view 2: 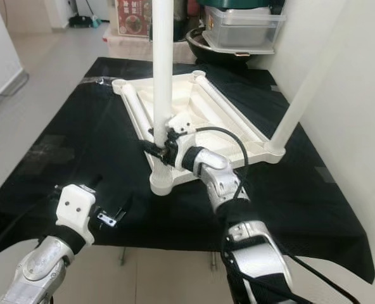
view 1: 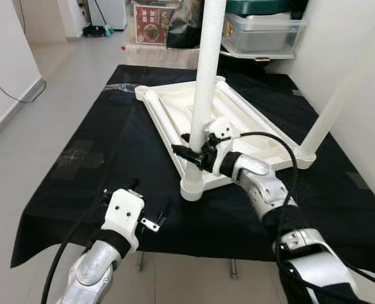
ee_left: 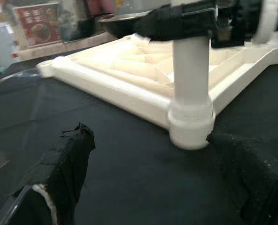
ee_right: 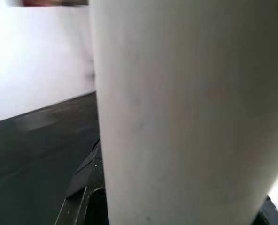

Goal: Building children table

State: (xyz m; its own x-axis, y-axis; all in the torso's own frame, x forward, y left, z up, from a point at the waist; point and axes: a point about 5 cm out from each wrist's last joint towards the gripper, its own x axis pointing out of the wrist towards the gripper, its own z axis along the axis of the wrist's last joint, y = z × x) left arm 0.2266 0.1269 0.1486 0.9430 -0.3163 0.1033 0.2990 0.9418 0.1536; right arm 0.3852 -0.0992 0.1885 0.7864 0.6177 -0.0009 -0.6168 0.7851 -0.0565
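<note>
Right claw [view 1: 189, 154] clamps the near upright table leg [view 1: 206, 76].

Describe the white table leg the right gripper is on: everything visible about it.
The table leg is a plain white tube, plastic by its look, standing upright in the nearest corner socket of the upturned white tabletop, which lies on a black cloth. Its top runs out of frame. The right gripper is clamped around it just above the socket. A second leg stands at the right-hand corner. The left gripper, open, hovers nearby over the cloth.
</note>
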